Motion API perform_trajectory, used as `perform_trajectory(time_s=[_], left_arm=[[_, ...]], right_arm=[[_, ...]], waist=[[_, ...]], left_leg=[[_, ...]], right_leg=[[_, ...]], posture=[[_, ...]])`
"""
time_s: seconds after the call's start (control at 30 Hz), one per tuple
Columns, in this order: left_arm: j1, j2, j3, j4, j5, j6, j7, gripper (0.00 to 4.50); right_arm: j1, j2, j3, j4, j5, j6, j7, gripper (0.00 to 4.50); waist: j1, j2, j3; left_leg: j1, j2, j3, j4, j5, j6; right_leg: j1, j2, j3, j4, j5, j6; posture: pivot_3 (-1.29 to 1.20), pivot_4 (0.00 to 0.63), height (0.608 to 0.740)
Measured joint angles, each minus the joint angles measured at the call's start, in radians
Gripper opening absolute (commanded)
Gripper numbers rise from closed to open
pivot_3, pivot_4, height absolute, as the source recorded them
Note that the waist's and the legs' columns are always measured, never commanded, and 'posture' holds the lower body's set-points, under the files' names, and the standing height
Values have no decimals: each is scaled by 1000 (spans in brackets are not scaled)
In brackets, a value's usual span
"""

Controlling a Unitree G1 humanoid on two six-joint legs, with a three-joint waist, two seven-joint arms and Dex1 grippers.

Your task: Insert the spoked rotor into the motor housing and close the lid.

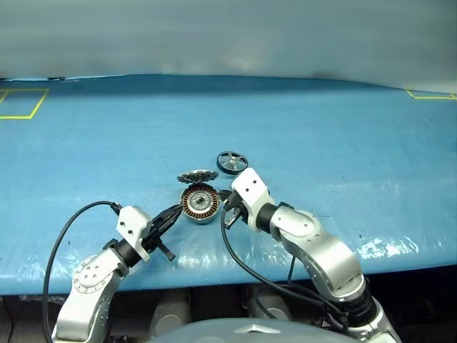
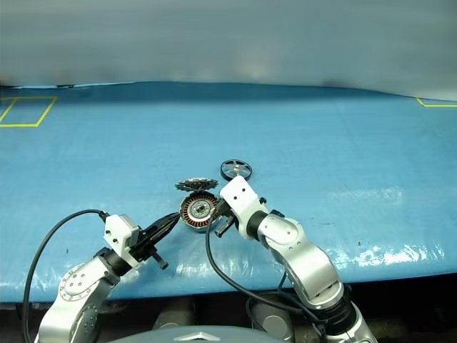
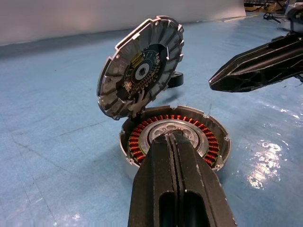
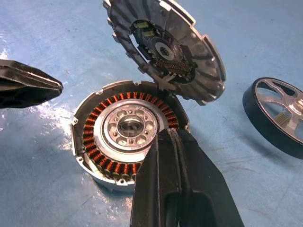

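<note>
A: Blue table [image 1: 343, 136] in the head views: motor housing [image 1: 199, 202] between both grippers, lid [image 1: 198, 176] tilted open behind it, spoked rotor [image 1: 232, 162] lying apart, beyond.

B: Left wrist view: left gripper [image 3: 176, 142] pinched together, empty, at the housing's rim.

A: Right wrist view: right gripper [image 4: 166, 140] likewise together, empty. A nudge could drop the lid before the rotor goes in.

Lid [image 4: 165, 52] tilted up behind housing [image 4: 125, 137]; rotor [image 1: 231, 162] prob. behind-right, apart.
</note>
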Motion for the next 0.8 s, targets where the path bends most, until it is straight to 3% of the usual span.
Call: perform_trajectory(time_s=[0.37, 0.8], left_arm=[[-11, -2, 22, 194, -10, -127, -42, 0], [35, -4, 2, 240, 34, -210, -54, 0]], right_arm=[[-182, 137, 67, 191, -9, 127, -82, 14], [-205, 156, 89, 255, -6, 156, -107, 14]], waist=[[-7, 1, 0], [-8, 2, 1]], left_leg=[[-1, 0, 0, -1, 0, 0], [-2, 0, -1, -3, 0, 0]], right_leg=[[-1, 0, -1, 0, 0, 0], [-2, 0, -1, -3, 0, 0]], posture=[[0, 150, 740], [0, 150, 740]])
